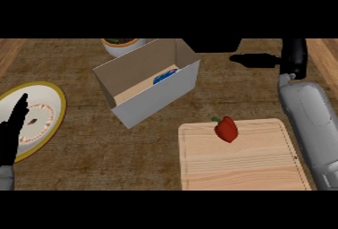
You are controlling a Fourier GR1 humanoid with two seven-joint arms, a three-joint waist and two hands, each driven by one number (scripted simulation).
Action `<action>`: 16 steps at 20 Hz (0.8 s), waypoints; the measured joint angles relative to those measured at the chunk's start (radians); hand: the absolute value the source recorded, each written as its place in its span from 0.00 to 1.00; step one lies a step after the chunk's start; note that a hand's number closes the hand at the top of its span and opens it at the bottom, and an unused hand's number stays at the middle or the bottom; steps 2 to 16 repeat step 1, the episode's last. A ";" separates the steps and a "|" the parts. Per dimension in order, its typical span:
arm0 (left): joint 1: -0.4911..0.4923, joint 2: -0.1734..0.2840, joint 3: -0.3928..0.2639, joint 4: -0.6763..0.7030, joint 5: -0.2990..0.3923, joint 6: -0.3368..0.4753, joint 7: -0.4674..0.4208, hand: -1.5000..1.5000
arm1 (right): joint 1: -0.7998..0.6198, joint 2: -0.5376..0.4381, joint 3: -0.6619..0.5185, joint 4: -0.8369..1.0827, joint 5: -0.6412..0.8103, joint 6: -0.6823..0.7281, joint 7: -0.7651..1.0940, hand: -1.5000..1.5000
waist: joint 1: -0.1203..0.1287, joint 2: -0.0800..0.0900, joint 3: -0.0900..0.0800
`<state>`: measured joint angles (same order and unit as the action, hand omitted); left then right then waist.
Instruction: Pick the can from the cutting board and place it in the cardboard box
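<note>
Both hands visible: my left hand (pixel 14 129) rests lower left, fingers straight together; my right hand (pixel 264 59), upper right beyond the cardboard box (pixel 148 96), fingers extended; can (pixel 165 76) inside.

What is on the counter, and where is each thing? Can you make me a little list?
box: cardboard box, open at the top, middle of the counter
can: blue can, inside the box
board: cutting board, lower right, no can on it
pepper: red pepper, on the board's top edge
plate: plate, far left
bowl: bowl, behind the box
left robot hand: open, fingers up, over the plate
right robot hand: upper right, past the box, holds nothing
</note>
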<state>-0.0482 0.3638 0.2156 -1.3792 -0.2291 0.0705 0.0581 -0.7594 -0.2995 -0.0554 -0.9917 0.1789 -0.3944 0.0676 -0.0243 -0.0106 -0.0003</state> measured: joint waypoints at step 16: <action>-0.009 0.001 0.002 0.011 -0.001 -0.001 -0.002 0.50 | 0.031 -0.027 -0.003 -0.033 -0.011 0.036 0.004 0.00 | 0.000 0.001 0.000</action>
